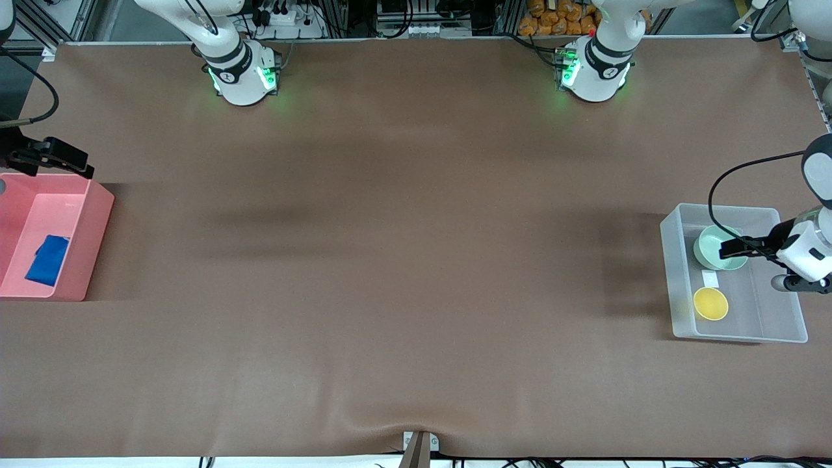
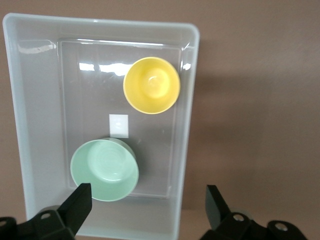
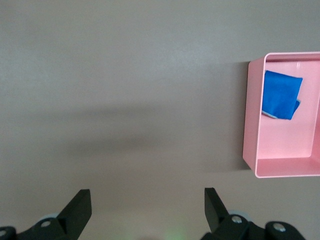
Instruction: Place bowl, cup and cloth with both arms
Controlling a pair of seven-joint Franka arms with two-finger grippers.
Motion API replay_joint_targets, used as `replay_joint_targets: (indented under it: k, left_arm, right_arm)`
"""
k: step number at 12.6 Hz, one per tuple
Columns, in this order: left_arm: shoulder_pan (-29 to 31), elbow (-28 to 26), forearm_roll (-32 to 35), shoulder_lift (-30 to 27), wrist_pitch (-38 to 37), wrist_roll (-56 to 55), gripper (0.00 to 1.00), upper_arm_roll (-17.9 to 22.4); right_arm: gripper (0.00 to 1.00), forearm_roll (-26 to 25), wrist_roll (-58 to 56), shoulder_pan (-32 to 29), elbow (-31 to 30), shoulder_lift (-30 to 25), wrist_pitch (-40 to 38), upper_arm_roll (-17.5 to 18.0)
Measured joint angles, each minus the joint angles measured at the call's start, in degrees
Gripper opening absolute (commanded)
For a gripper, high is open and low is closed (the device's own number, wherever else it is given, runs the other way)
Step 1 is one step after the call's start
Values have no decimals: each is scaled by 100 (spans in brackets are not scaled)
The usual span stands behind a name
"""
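The pale mint-green bowl [image 1: 707,253] and the yellow cup [image 1: 710,303] sit in a clear plastic bin [image 1: 676,286] at the left arm's end of the table, the cup nearer the front camera. My left gripper [image 1: 725,249] hangs open and empty over the bowl. In the left wrist view the bowl [image 2: 104,170] and cup [image 2: 151,85] lie apart in the bin [image 2: 192,100], and the gripper [image 2: 147,195] is spread wide. The blue cloth [image 1: 47,260] lies in a pink bin [image 1: 97,227] at the right arm's end. My right gripper [image 1: 88,166] is open and empty above that bin's edge.
A small white label [image 1: 710,279] lies on the clear bin's floor between bowl and cup. The right wrist view shows the cloth [image 3: 281,94] in the pink bin [image 3: 252,125] and the gripper [image 3: 147,197] over bare brown tabletop. Both arm bases stand along the table's edge.
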Motion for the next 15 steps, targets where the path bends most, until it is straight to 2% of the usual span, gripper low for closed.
replay_joint_targets:
  k: [2,5,9,12,13,15]
  left_arm:
    - [-118,45,0,-151,-256,-450,100,0]
    - [-144,268,19,-504,-889,-518,100,-100]
    - [-160,186,64,-1674,-1818,-617,100,-503]
    - [-169,-513,89,-2521,-1844,-630,100,-617]
    - [-188,-628,89,-2613,-1754,-629,100,-617]
    - [-244,-521,89,-2461,-1555,-628,100,-618]
  right_arm:
    - [100,0,-153,-2,35,-2,65,11]
    - [100,4,-185,0,116,-3,93,24]
    - [100,5,101,37,158,-5,85,49]
    - [100,5,131,44,165,-5,85,50]
    - [100,5,131,44,165,-4,84,48]
    - [100,5,131,42,163,-3,82,40]
